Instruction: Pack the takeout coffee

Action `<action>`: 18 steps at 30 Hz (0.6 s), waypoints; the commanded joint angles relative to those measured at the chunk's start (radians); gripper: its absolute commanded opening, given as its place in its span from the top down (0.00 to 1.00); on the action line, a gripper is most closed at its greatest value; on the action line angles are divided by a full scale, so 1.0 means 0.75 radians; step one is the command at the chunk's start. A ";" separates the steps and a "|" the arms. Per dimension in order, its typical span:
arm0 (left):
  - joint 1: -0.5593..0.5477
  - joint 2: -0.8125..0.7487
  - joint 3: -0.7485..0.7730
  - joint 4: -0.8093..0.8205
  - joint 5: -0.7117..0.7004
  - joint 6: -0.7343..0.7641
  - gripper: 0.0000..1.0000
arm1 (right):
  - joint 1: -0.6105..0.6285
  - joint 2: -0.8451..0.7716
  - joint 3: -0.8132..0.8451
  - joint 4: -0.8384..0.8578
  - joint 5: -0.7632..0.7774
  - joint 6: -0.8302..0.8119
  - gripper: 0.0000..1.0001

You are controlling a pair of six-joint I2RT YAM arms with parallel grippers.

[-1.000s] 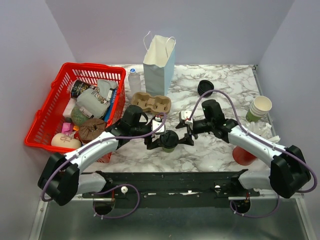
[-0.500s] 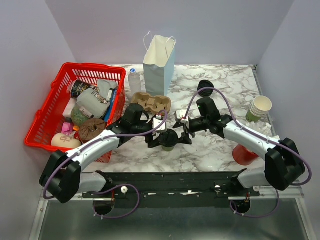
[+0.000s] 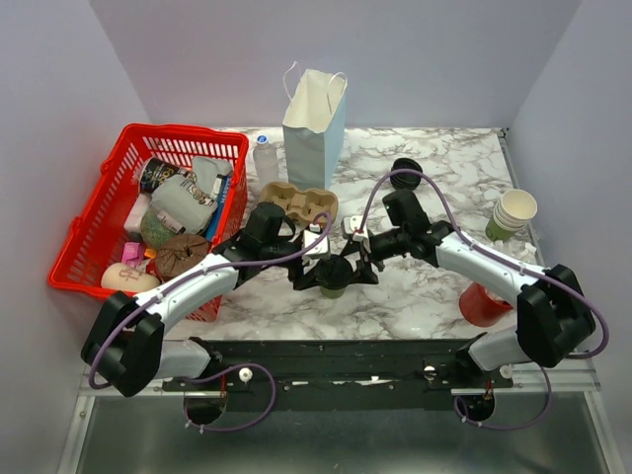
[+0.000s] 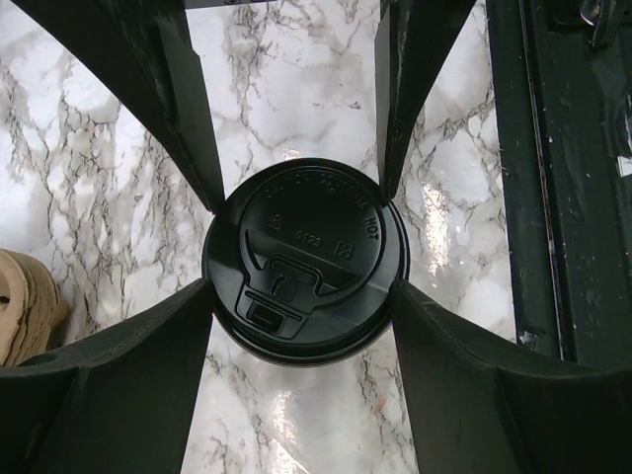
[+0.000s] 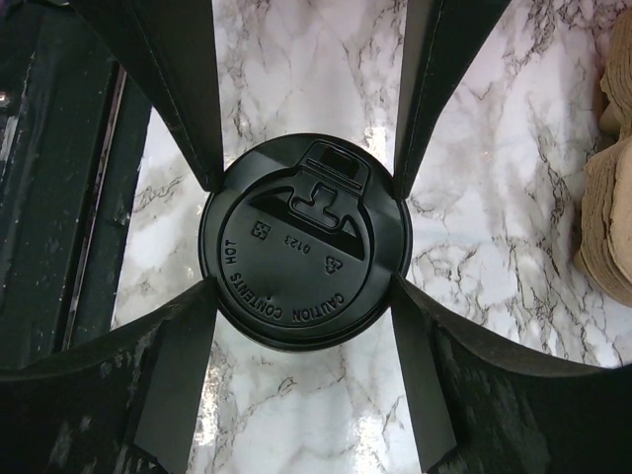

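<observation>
well, the coffee cup (image 3: 334,278) stands upright near the middle of the marble table (image 3: 425,296), just in front of the cardboard cup carrier (image 3: 296,202). from above it is mostly its round black lid (image 4: 304,262), with a sliver of olive-green side showing under the rim. the lid has a raised sip spout at one edge and embossed lettering that includes the word caution.

the left gripper (image 4: 301,291) and the right gripper (image 5: 304,286) meet over it from opposite sides. each stands wide, with its fingertips against the lid's rim, so four fingers ring the lid.

the tabletop is white with grey veins and glossy, and it sits inside pale lilac walls. a red basket (image 3: 89,227) full of groceries sits at the left. a pale blue paper bag (image 3: 314,128) stands open at the back with a bottle (image 3: 265,156) beside it. a stack of cups (image 3: 512,212) and a red cup (image 3: 484,304) are at the right.

only the overhead view shows the green side and the surroundings. the wrist views alone show the lid's lettering and the finger contact. the left wrist view catches the carrier at its left edge, the right wrist view at its right edge.
</observation>
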 commanded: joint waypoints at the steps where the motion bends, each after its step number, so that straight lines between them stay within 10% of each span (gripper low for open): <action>1: -0.009 0.060 -0.020 0.022 0.046 -0.026 0.23 | 0.023 0.052 0.038 -0.025 -0.020 -0.034 0.24; 18: -0.031 0.185 -0.159 0.290 -0.005 -0.226 0.27 | 0.064 0.114 0.083 -0.101 0.100 0.067 0.26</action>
